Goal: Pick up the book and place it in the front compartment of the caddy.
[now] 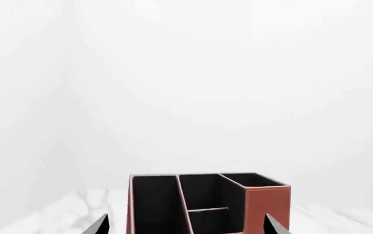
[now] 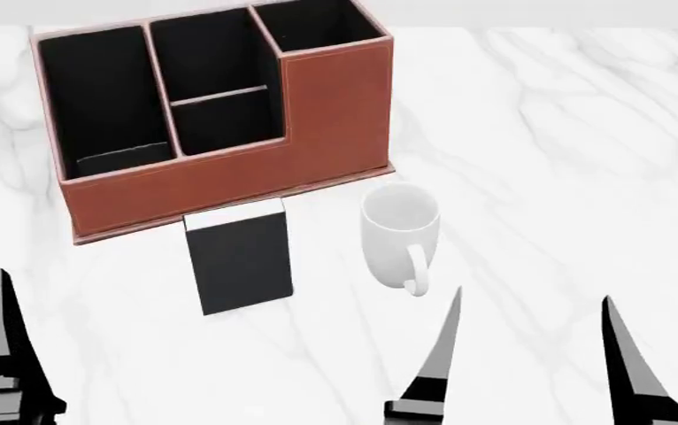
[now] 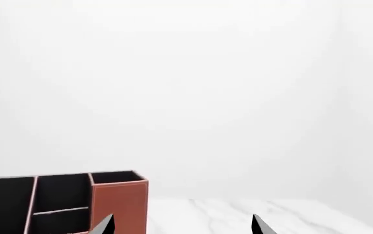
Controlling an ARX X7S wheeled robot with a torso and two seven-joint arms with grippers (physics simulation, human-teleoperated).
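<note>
A bare simulated desk setting, perhaps an office: a white marble tabletop point(image 2: 551, 133), blank white walls point(image 3: 206, 87), a leather-look caddy point(image 2: 215, 181) and mug point(image 2: 401, 232) ahead of the grippers.

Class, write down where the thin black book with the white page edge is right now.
In the head view, the thin black book stands upright on the white marble table, just in front of the reddish-brown leather-look caddy and left of the white mug.

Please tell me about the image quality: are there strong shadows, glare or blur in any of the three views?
Head view: even, soft light, no glare; the book, mug and caddy cast almost no shadow on the marble table; all sharp. Left wrist view: mostly blank white wall, caddy slightly soft. Right wrist view: the same, very bright, no blur streaks.
</note>
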